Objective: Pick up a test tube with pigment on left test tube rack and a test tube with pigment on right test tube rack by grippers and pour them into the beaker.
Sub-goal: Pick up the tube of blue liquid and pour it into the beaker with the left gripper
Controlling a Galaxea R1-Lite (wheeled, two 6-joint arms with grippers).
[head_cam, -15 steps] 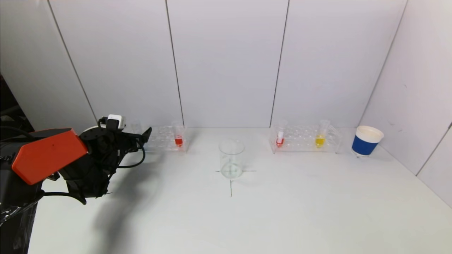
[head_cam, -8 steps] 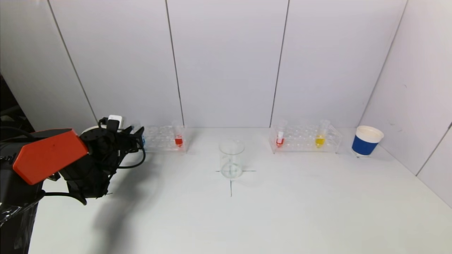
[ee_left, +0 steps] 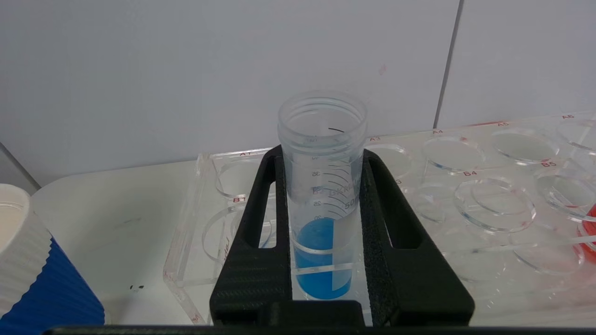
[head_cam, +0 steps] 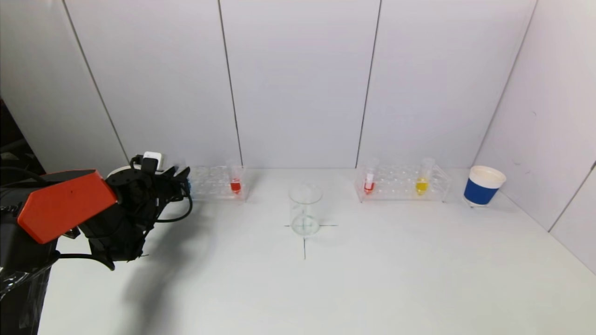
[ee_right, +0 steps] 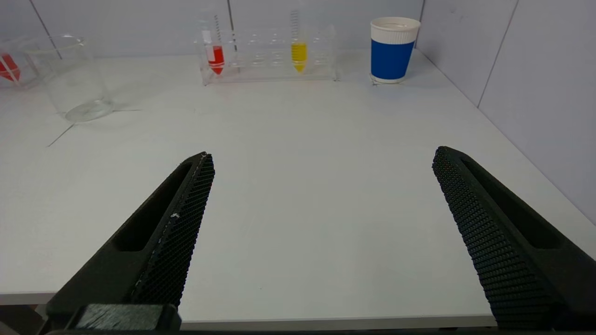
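The blue-pigment test tube (ee_left: 321, 204) stands upright in a hole at the outer end of my left rack (ee_left: 465, 195), open mouth up, blue liquid filling its lower part, and my left hand (ee_left: 321, 186) is clamped on it, one black finger (ee_left: 260, 242) pressed flat against each side of the tube above the rack's top plate. In the head view that hand (head_cam: 179, 179) sits at the left end of the rack (head_cam: 214, 184), its orange arm cover (head_cam: 60, 202) low over the left edge of the counter (head_cam: 372, 270). At the other end of the same rack there's a red-pigment tube (head_cam: 235, 182), upright and apart from my grip. A blue-and-white paper cup (ee_left: 32, 274) sits just beside the rack on the outer side. Out in the middle of the counter the clear beaker (head_cam: 305, 209) stands on a drawn cross mark, nothing coloured in it. Beyond that, the right rack (head_cam: 402, 184) holds a red tube (head_cam: 369, 181) at its near-centre end and a yellow tube (head_cam: 423, 179) further right, both upright. Another blue-and-white cup (head_cam: 483, 186) stands just past that rack, near the right wall. My right hand (ee_right: 321, 232) hangs low at the near edge of the counter, its fingers (ee_right: 172, 232) spread wide with nothing between them, well apart from the right rack.
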